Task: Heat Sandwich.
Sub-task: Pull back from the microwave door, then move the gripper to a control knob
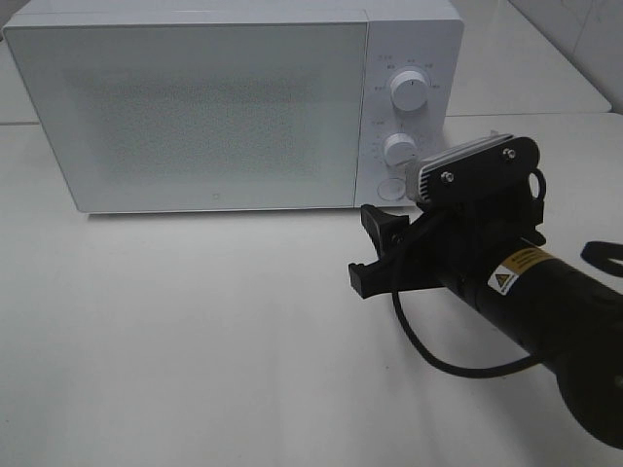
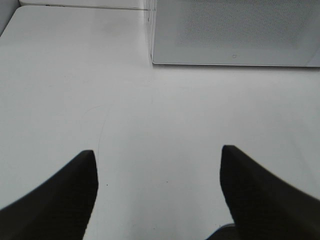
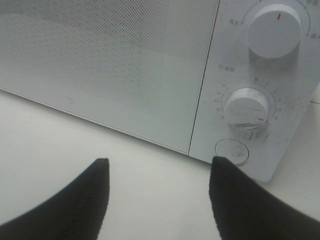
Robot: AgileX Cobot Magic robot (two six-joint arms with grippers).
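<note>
The sandwich does not show in any view. A white microwave (image 1: pixel 214 107) stands at the back of the table with its door shut; it also shows in the left wrist view (image 2: pixel 235 30) and the right wrist view (image 3: pixel 100 60). My right gripper (image 1: pixel 368 248) is open and empty, low over the table just in front of the microwave's control panel. In the right wrist view (image 3: pixel 160 162) its fingers frame the door's lower corner, and one fingertip is close to the round door button (image 3: pixel 231 151). My left gripper (image 2: pixel 157 150) is open and empty over bare table.
The control panel has an upper knob (image 1: pixel 408 92), a lower knob (image 1: pixel 399 149) and the round button (image 1: pixel 389 189) below them. A black cable (image 1: pixel 438 355) loops from the right arm over the white table (image 1: pixel 175 331). A table seam runs behind the microwave.
</note>
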